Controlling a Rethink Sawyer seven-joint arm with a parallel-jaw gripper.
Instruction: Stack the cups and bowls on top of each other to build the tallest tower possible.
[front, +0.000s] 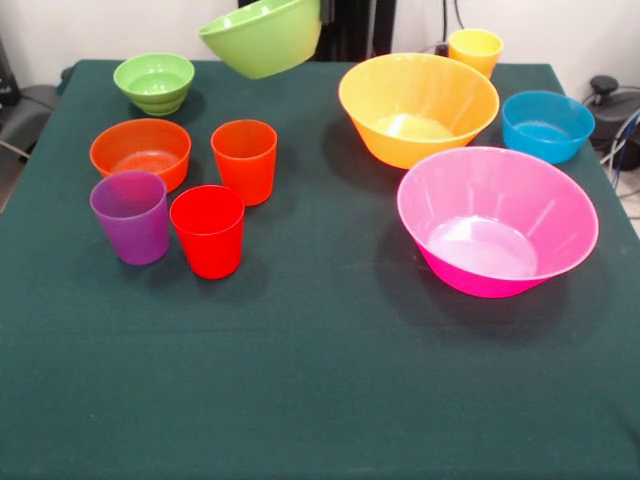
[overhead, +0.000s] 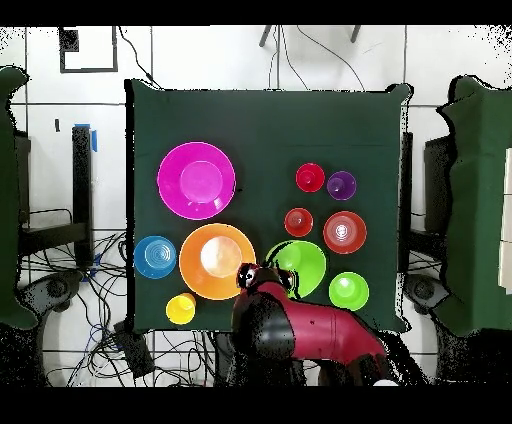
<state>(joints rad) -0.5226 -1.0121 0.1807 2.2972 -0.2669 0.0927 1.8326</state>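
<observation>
Light-green bowl (front: 262, 36) hangs tilted in the air at the table's (front: 320, 400) far edge, gripper (overhead: 262, 280) pinching its rim. Thin, light, glossy plastic, likely slippery; the rim looks the best hold.

bright even light, soft shadows, glossy glare on bowls (front: 497, 222).

Tilted light green bowl (front: 262, 36) aloft
</observation>
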